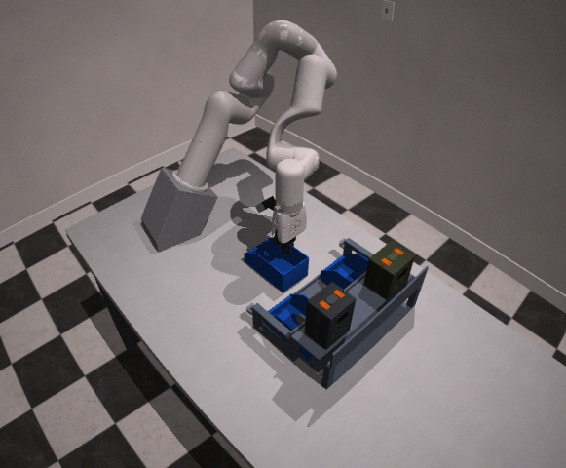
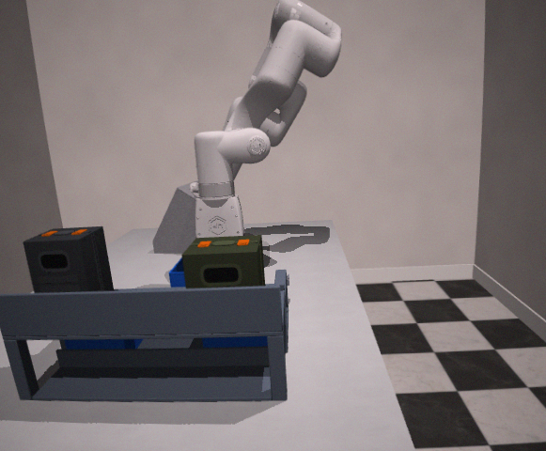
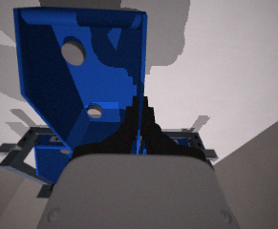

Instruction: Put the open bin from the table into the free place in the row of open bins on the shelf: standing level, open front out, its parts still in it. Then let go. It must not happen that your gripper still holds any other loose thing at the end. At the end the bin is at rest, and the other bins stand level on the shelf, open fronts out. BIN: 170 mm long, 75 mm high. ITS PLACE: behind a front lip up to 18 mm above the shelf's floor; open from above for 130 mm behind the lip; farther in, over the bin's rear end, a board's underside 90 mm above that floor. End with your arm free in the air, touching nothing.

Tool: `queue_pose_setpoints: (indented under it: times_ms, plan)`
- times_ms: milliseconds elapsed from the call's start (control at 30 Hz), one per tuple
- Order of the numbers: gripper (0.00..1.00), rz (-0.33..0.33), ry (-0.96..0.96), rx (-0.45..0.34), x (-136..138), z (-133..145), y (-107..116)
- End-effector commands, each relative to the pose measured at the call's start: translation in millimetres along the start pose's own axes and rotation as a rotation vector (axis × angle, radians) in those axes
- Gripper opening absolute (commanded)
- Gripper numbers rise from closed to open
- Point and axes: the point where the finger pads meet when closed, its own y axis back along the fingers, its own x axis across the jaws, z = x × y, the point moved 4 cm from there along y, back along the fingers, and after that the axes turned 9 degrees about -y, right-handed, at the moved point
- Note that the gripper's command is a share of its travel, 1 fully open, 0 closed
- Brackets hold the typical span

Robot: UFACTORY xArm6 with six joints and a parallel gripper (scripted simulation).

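Note:
The open blue bin [image 1: 268, 272] [image 2: 177, 277] [image 3: 81, 81] hangs above the table in front of the shelf and looks about level. Its low front faces away from the shelf. My gripper [image 1: 286, 247] [image 3: 139, 105] is shut on the rim of one side wall. Two round pale spots show inside the bin in the wrist view; I cannot tell whether they are parts. The shelf [image 1: 373, 327] [image 2: 141, 313] holds one blue bin [image 1: 286, 311] at the left and another blue bin [image 1: 343, 270] at the right in the top view. The free place lies between them.
A dark grey case [image 1: 329, 317] [image 2: 66, 262] and an olive green case [image 1: 390, 269] [image 2: 224, 264] stand on the shelf's board, over the rear ends of the two shelf bins. Side rails [image 1: 273, 322] bound the row, and a low lip runs along its front.

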Motion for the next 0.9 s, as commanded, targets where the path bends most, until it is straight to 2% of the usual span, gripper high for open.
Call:
queue_pose_setpoints:
  times_ms: [0,533,567,867]
  plan:
    - [0.0,0.0,0.0,-0.002,0.1,0.1,-0.4]
    - [0.0,0.0,0.0,-0.002,-0.5,-3.4,-4.5]
    - [0.28,0.0,0.001,-0.007,0.0,-1.3,-3.4]
    - [0.28,0.0,0.001,-0.007,0.0,-1.3,-3.4]
